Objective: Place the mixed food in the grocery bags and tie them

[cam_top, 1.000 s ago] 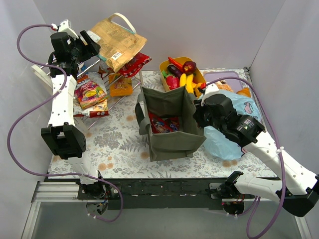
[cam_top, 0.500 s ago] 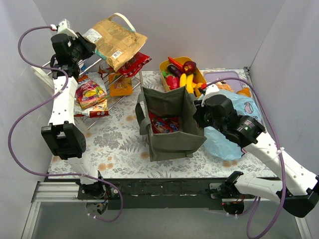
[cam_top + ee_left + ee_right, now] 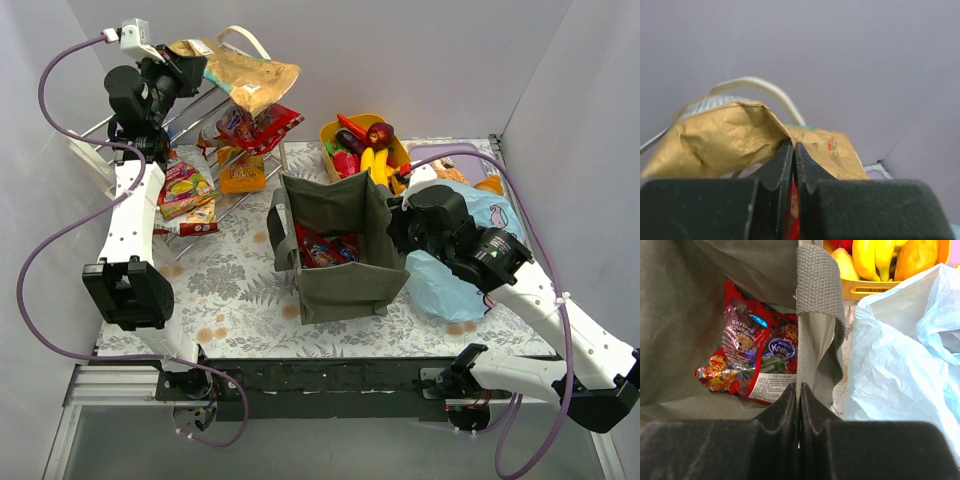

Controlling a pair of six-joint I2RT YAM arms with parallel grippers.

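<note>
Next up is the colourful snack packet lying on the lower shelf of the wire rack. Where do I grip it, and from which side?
Pinch the snack packet by its flat sealed edge facing the middle of the table, coming in low from that side. It lies flat and tilted on the wire rack, so a straight top-down pinch would probably strike wire.

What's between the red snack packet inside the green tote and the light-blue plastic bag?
The tote's side wall with its grey strap, pinched by the right gripper; the right wrist view shows it.
</note>
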